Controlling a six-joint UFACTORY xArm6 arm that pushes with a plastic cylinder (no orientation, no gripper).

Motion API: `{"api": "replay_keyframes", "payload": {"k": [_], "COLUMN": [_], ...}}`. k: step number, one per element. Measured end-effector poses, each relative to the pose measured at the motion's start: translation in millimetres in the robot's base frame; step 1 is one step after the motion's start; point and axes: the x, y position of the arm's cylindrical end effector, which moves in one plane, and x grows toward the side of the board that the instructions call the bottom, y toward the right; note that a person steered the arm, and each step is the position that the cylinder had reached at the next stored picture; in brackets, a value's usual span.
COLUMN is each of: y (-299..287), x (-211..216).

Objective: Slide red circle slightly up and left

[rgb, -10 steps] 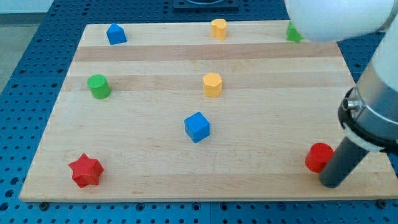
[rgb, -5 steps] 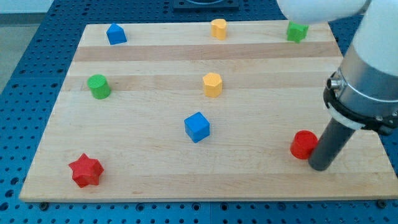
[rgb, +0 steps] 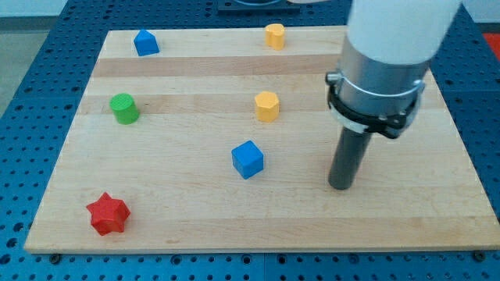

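A: What does the tabletop [rgb: 180, 74] hold?

B: A pale wooden board on a blue perforated base. Our arm [rgb: 391, 39], a wide white cylinder, comes down on the right. It ends in a straight dark rod. Our tip [rgb: 342, 187] rests on the wood, right of centre and fairly near.

A: Is the end effector open or closed?

B: Neither. It is a single rod with no jaws, so it clamps nothing. It can only push from the side, which is why it stands nearly upright with its end down on the surface.

A: Where is the red circle?

B: We cannot see it. No red round block shows anywhere on the board. It may lie behind the rod or the arm's body, which cover much of the right side, but we cannot tell.

A: What lies around our tip?

B: The blue cube [rgb: 248, 159] sits to its left, well apart. The yellow block [rgb: 267, 105], which looks hexagonal, is left and farther back. Nothing visible touches the rod.

A: And the rest?

B: A green cylinder [rgb: 123, 108] is at mid-left and a red star [rgb: 107, 214] is in the near-left corner. A blue house-shaped block [rgb: 145, 42] stands far left. A second yellow piece [rgb: 274, 35] sits at the far edge, its shape unclear. All are distant from the rod and out of any short push up and left.
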Motion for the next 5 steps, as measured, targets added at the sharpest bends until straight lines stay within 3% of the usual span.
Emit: {"api": "replay_keyframes", "payload": {"k": [3, 5], "y": [-31, 20], "x": [-6, 4]}}
